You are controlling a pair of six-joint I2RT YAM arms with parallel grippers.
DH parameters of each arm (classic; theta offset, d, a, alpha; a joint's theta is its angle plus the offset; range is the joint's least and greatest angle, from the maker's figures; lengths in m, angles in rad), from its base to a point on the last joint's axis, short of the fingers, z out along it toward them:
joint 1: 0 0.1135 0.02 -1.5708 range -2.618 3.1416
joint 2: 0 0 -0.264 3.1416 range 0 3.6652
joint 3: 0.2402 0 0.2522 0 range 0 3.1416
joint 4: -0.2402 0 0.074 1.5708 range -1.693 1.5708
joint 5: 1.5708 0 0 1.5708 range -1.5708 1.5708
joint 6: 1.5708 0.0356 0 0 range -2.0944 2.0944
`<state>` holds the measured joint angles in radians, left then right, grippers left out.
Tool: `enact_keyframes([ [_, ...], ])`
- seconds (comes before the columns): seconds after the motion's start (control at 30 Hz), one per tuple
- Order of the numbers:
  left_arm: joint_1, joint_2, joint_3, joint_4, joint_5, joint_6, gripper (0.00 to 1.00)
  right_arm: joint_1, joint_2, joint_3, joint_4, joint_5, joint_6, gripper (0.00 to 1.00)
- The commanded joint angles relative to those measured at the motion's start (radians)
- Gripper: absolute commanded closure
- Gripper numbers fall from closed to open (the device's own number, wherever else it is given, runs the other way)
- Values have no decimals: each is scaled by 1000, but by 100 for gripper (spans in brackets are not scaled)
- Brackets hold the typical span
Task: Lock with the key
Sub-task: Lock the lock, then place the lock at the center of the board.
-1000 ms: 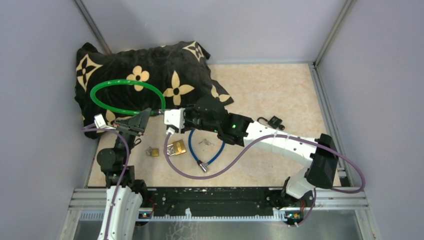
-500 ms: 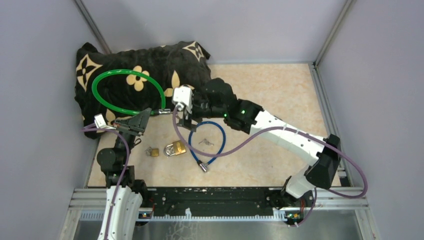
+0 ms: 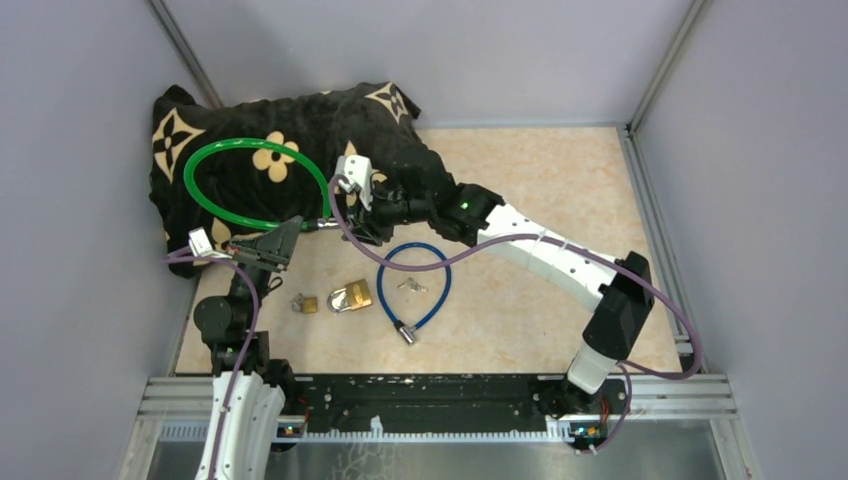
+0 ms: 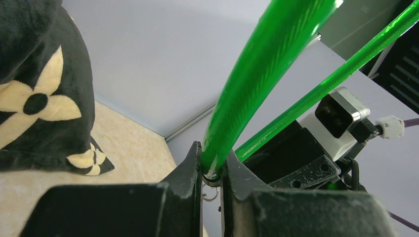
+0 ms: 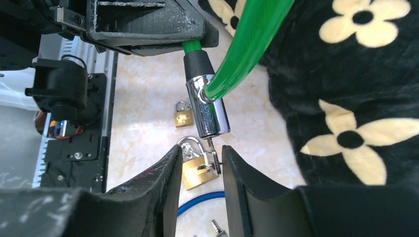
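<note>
Right gripper (image 5: 201,154): jaws part-way apart, straddling the key (image 5: 212,156). I see a gap on one side, so I judge it is not clamped.

The key sticks out of the free end of the chrome barrel (image 5: 209,112). It looks small, thin and probably slick. I'd pinch its flat head squarely, close to the barrel, so it turns without twisting out.

Left gripper (image 4: 212,165): closed tight on the green cable (image 4: 257,74) just beside the barrel, bracing it. The cable looks stiff and springy, so I expect the barrel to push back.

From the barrel the cable loops over the cushion (image 3: 300,120). A brass padlock (image 5: 196,172) lies on the table below the barrel.
</note>
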<state>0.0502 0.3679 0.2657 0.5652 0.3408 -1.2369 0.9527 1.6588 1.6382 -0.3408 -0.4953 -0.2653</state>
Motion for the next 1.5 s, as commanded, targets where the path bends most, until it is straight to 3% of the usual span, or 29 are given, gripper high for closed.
enact_keyframes([
  [0.0, -4, -8, 30, 64, -6, 6, 100, 3, -4, 31, 40, -14, 17, 70],
  [0.17, -3, -6, 29, 65, -5, 8, 100, 7, -23, -13, 114, -8, 12, 100],
  [0.37, -4, -7, 29, 66, -4, 4, 100, 62, -14, -7, 82, 161, -105, 100],
  [0.53, -3, -9, 29, 66, -1, 6, 100, 167, -14, -50, 102, 521, -284, 100],
  [0.6, -3, -7, 27, 66, -2, 5, 100, 176, -35, -92, 169, 593, -314, 100],
  [0.87, -3, -12, 24, 66, -18, 26, 100, 168, -64, -147, 180, 596, -337, 100],
  [1.03, 0, -29, 26, 123, -86, 132, 100, 63, -156, -344, 215, 580, -260, 100],
  [1.17, 0, -35, 17, 115, -142, 181, 100, 9, -268, -515, 224, 654, -205, 100],
  [1.37, 4, -23, 3, 19, -140, 179, 100, -19, -403, -670, 252, 682, -110, 100],
  [1.47, 3, -7, 12, -143, -160, 153, 100, -21, -430, -678, 257, 687, -73, 100],
])
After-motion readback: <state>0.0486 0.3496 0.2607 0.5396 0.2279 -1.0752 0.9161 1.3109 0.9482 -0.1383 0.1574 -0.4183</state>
